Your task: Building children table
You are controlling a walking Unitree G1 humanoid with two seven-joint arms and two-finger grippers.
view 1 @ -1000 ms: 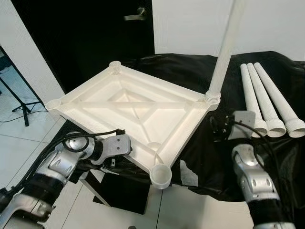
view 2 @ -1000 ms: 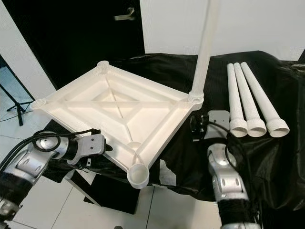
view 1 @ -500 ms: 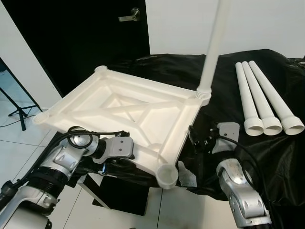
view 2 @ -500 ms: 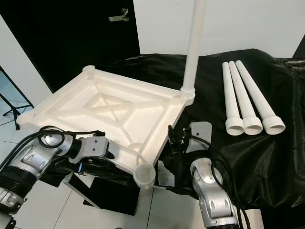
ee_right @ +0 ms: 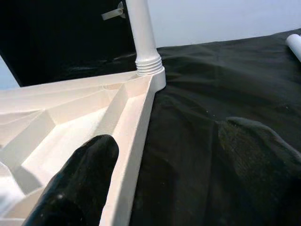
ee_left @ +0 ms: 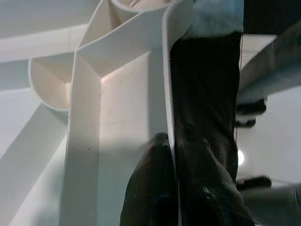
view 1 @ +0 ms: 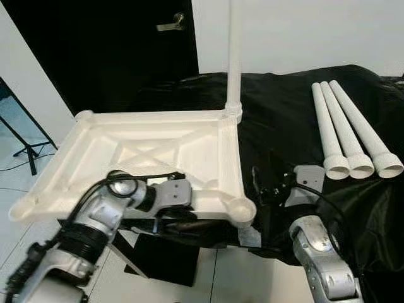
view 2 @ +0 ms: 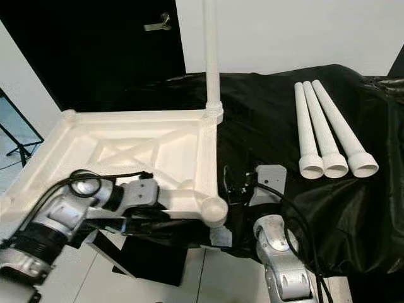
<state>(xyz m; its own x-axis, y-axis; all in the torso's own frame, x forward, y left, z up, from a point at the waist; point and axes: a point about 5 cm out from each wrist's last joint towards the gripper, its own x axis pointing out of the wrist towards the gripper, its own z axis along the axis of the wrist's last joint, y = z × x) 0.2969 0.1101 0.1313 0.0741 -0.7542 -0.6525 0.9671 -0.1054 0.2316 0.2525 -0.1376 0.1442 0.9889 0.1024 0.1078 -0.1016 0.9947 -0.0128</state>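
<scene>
My left gripper [ee_left: 173, 155] pinched the tabletop [view 1: 126, 151] rim — my right gripper [ee_right: 155, 155] was beside its other edge.

The upturned white tabletop lay on the black-draped surface [view 1: 284, 120], one leg [view 1: 233, 57] standing screwed into the corner beyond my right jaws. My left jaws were closed on the near wall; my right jaws stood open, both outside the rim. Three loose legs [view 1: 350, 136] lay well off to my right.

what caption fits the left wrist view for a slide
Left gripper pinching the rim of the upturned white tabletop near an empty leg socket.
</scene>
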